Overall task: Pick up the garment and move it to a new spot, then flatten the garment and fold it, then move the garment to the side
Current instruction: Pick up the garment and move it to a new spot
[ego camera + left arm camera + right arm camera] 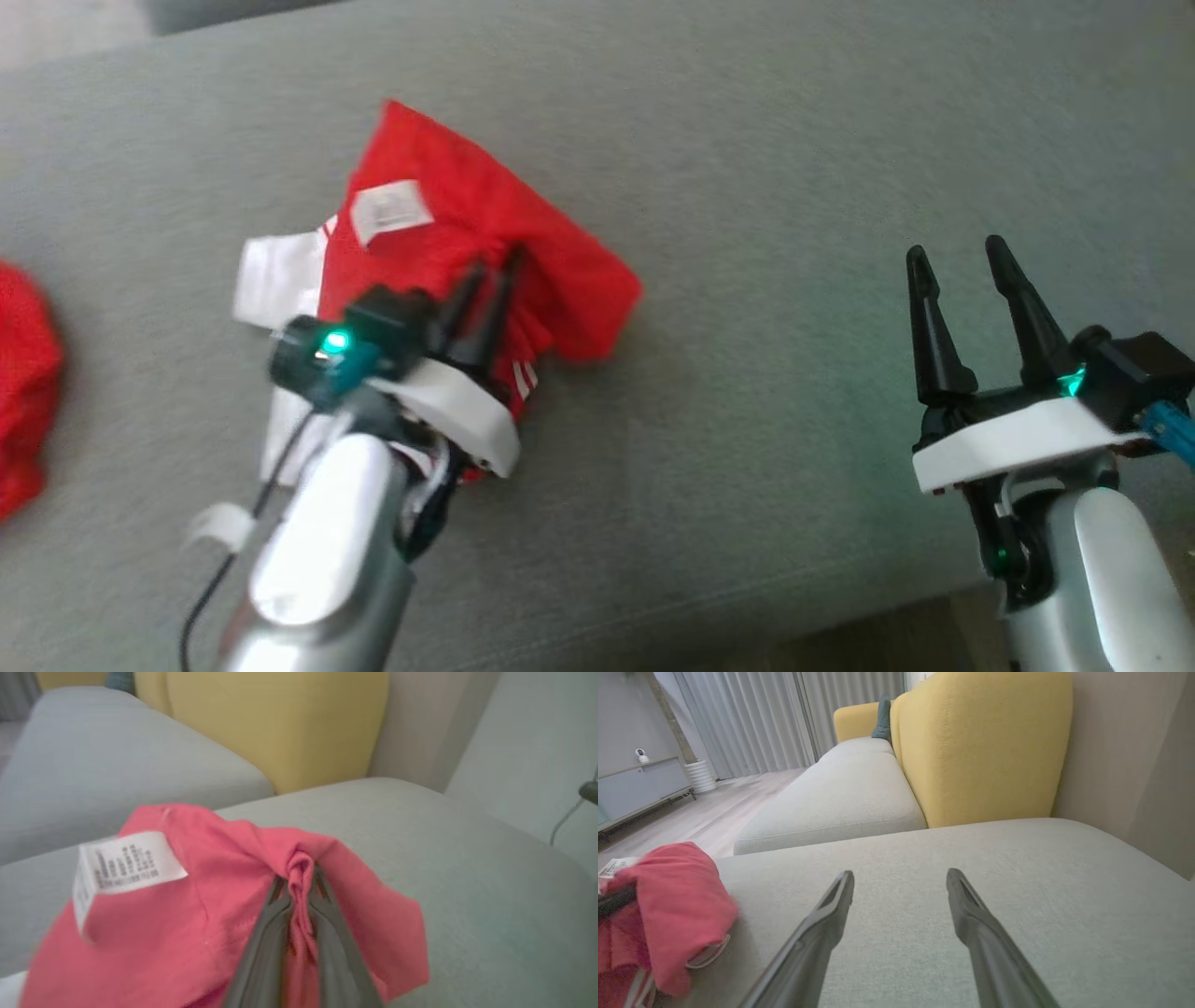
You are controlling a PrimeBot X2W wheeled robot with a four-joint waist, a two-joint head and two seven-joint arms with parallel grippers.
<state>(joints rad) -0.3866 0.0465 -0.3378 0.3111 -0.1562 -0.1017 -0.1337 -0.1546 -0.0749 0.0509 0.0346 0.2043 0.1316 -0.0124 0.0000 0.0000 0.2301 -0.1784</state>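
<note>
The garment (pixel 467 233) is red with white parts and a white care label (pixel 387 210), bunched up on the grey sofa cushion (pixel 794 187). My left gripper (pixel 499 261) is shut on a pinched fold of the red cloth. The left wrist view shows this close up: both dark fingers (pixel 268 933) squeeze a ridge of the garment (pixel 187 905), with the label (pixel 124 863) to their left. My right gripper (pixel 957 252) stands open over bare cushion to the right, apart from the garment. The right wrist view shows its spread fingers (pixel 831 914) and the garment (pixel 677 905) at far left.
Another red cloth (pixel 23 392) lies at the left edge of the head view. The cushion's front edge (pixel 840 625) runs along the lower right. A yellow backrest (pixel 980 746) and a second grey cushion (pixel 850 793) lie beyond; wooden floor (pixel 705 812) lies to the left.
</note>
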